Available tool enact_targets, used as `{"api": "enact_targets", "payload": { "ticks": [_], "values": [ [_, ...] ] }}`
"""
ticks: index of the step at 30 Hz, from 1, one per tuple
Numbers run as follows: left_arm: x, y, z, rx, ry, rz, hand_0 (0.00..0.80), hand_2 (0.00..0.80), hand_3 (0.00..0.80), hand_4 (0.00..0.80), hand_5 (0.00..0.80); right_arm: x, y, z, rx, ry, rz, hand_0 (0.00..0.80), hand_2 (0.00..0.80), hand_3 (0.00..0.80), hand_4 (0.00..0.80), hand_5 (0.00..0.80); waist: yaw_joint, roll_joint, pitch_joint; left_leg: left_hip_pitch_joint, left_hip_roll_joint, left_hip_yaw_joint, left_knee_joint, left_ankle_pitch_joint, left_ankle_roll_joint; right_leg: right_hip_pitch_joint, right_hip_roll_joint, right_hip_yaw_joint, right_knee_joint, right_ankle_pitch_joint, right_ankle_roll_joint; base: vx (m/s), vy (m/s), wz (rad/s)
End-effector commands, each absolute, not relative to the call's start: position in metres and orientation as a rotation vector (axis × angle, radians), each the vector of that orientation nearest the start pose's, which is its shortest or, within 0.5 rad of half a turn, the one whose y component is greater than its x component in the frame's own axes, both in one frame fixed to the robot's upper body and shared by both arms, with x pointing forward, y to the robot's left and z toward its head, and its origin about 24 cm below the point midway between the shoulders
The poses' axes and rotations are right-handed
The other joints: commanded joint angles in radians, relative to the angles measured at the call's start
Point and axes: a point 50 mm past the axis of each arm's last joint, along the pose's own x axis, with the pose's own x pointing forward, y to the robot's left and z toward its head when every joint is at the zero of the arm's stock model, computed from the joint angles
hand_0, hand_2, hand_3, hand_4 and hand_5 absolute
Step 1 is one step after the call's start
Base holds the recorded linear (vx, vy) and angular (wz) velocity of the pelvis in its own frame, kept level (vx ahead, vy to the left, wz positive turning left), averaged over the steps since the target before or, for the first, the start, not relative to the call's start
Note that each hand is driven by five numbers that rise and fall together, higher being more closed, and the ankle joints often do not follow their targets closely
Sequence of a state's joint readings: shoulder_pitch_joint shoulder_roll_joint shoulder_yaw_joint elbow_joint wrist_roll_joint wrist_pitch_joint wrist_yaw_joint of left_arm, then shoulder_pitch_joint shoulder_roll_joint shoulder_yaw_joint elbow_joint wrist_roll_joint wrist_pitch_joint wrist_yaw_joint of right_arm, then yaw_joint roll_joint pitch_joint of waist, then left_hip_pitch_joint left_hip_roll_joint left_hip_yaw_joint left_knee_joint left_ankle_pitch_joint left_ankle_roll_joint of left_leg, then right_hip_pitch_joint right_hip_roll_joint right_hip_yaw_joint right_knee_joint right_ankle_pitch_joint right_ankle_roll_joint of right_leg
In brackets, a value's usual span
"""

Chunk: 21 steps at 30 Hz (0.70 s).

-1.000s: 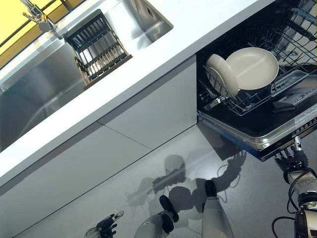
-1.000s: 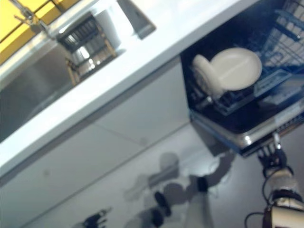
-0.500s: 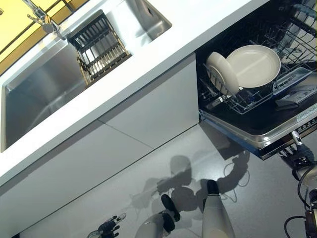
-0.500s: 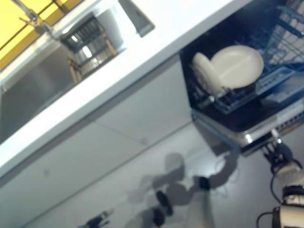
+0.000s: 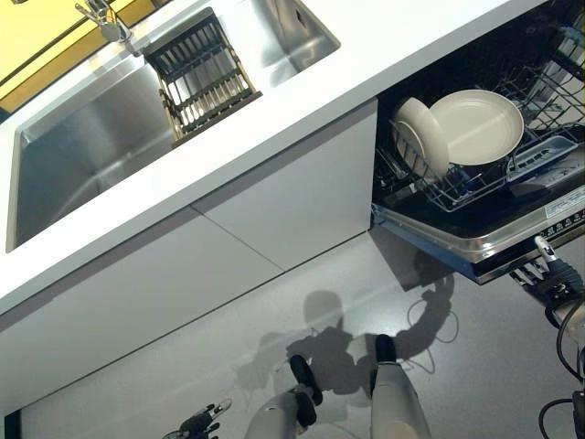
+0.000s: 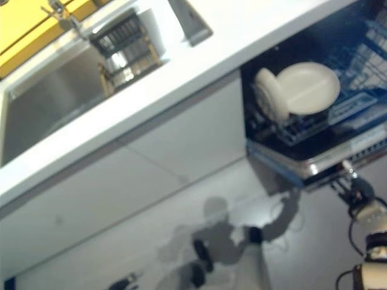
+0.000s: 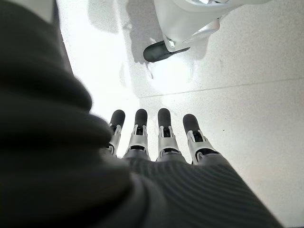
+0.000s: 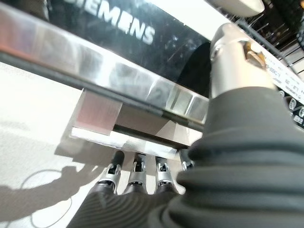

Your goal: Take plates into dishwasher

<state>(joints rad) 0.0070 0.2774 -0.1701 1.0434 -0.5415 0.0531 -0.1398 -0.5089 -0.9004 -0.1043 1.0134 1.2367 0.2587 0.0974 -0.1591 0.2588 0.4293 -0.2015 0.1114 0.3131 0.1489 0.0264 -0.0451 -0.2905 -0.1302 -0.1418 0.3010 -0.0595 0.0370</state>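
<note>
Two white plates stand in the lower rack of the open dishwasher: a small plate (image 5: 420, 137) on edge and a large plate (image 5: 477, 126) leaning behind it. The dishwasher door (image 5: 475, 245) hangs partly lowered. My right hand (image 5: 554, 276) is under the door's front edge; in the right wrist view its fingers (image 8: 137, 172) are straight and reach against the steel underside, holding nothing. My left hand (image 5: 197, 425) hangs low near the floor. Its fingers (image 7: 151, 135) are straight and empty.
A white countertop (image 5: 366, 55) runs across, with a steel sink (image 5: 82, 165), a faucet (image 5: 105, 18) and a dark drying rack (image 5: 201, 78) set in it. Grey cabinet fronts (image 5: 274, 210) stand left of the dishwasher. Grey floor (image 5: 183, 366) lies below.
The whole picture has shifted, so the camera has moved. My right hand stays under the door's front edge, and the plates rest as before.
</note>
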Motion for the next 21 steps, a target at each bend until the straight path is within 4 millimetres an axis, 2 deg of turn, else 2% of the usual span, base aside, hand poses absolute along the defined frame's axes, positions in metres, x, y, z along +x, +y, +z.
{"api": "enact_targets", "payload": {
  "ticks": [1,14,21],
  "values": [
    [0.108,0.26,-0.142,-0.138,1.082,0.18,0.0,0.0,0.0,0.0,0.0,0.342,-0.357,0.269,0.655,-0.465,0.013,0.0,0.0,0.0,0.0,0.0,0.098,-0.092,-0.094,-0.033,0.008,0.019,0.246,-0.131,-0.001,0.067,0.057,-0.02,-0.049,-0.053,-0.057,-0.001,-0.017,0.08],
    [0.107,0.261,-0.14,-0.11,1.095,0.168,0.0,0.0,0.0,0.0,0.0,0.332,-0.372,0.265,0.648,-0.491,-0.003,0.0,0.0,0.0,0.0,0.0,0.107,-0.106,-0.11,-0.011,0.011,0.015,0.239,-0.129,-0.003,0.12,0.062,-0.028,-0.095,-0.034,-0.05,0.003,-0.005,0.06],
    [0.104,0.263,-0.141,-0.1,1.106,0.165,0.0,0.0,0.0,0.0,0.0,0.328,-0.38,0.255,0.625,-0.431,-0.052,0.0,0.0,0.0,0.0,0.0,0.106,-0.121,-0.126,0.003,0.019,0.016,0.229,-0.129,-0.008,0.149,0.066,-0.031,-0.121,-0.029,-0.048,0.014,-0.008,0.11]
  ]
}}
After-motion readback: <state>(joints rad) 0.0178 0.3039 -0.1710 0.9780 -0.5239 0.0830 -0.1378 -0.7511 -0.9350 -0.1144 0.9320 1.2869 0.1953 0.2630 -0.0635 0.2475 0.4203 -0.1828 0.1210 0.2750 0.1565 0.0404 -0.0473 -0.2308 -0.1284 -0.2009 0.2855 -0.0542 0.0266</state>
